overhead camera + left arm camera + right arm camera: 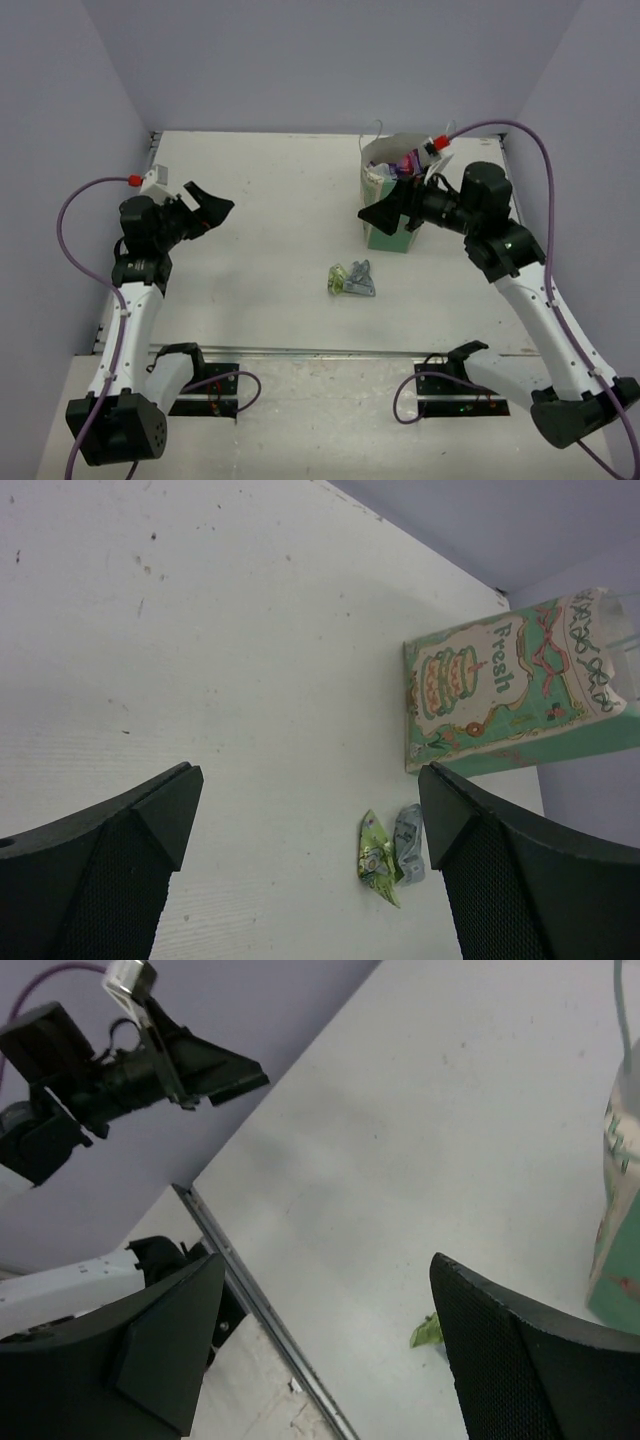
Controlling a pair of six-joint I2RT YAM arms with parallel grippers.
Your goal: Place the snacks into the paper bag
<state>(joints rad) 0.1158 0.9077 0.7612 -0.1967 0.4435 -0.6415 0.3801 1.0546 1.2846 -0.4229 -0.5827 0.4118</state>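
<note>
The mint-green paper bag stands upright at the back right, with pink and purple packets showing in its open top. A small green snack and a silver snack lie touching on the table in front of it. My right gripper hovers open and empty by the bag's front face. My left gripper hangs open and empty over the left side of the table. In the left wrist view the green snack, the silver snack and the bag lie beyond the open left gripper. In the right wrist view the right gripper is open, with a corner of the green snack and the bag's edge showing.
A metal rail runs along the table's near edge above both arm bases. Purple walls close in the left, back and right sides. The left arm shows in the right wrist view.
</note>
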